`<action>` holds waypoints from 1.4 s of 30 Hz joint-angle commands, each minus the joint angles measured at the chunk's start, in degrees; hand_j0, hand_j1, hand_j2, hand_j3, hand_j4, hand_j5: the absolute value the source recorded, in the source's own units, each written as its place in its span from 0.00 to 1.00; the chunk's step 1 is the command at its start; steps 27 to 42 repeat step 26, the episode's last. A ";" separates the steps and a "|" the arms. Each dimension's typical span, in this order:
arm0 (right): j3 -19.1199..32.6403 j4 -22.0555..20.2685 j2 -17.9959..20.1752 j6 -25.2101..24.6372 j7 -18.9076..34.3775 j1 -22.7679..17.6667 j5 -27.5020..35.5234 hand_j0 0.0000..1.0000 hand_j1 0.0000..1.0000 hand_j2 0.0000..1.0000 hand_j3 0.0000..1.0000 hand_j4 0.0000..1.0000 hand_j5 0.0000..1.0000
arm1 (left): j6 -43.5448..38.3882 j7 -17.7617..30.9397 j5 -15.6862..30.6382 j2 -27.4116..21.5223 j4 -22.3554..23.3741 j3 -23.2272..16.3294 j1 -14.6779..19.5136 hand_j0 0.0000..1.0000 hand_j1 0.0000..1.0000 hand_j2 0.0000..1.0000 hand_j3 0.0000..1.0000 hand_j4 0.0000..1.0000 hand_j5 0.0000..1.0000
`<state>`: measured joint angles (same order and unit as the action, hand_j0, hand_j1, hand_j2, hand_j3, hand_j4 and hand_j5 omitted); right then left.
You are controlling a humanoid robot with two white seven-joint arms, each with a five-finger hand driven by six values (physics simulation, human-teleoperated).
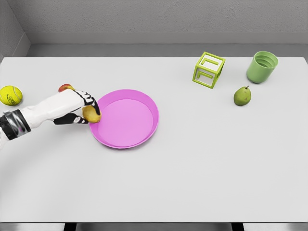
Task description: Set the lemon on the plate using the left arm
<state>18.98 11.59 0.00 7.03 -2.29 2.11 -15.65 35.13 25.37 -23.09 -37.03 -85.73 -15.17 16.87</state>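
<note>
Left hand (79, 107) gripped the lemon (91, 114) at the pink plate (144, 132) rim; lemon not yet released onto it.

The yellow lemon (91, 114), gripped in the left hand (77, 107), sits at the left rim of the round pink plate (144, 132).

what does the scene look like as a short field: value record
surface: white table
left hand: holding the lemon at the plate's left rim
plate: pink, nothing lying in it yet
behind the hand: a small red and yellow fruit, partly hidden
far left: tennis ball
far right: green wire cube, green cup, pear
right arm: not in view
</note>
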 commanded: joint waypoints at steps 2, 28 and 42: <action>0.00 0.01 0.00 0.00 0.01 0.00 0.01 1.00 1.00 1.00 1.00 1.00 1.00 | -0.13 1.70 0.50 1.96 -2.25 -0.21 0.26 0.47 0.47 0.47 0.47 0.47 0.47; 0.00 0.01 0.00 0.00 0.01 0.00 0.01 1.00 1.00 1.00 1.00 1.00 1.00 | -0.13 1.78 3.84 -3.13 7.51 13.85 -4.13 1.00 1.00 1.00 1.00 1.00 1.00; 0.00 0.01 0.00 0.00 0.01 0.00 0.01 1.00 1.00 1.00 1.00 1.00 1.00 | -0.13 1.78 3.84 -3.13 7.51 13.85 -4.13 1.00 1.00 1.00 1.00 1.00 1.00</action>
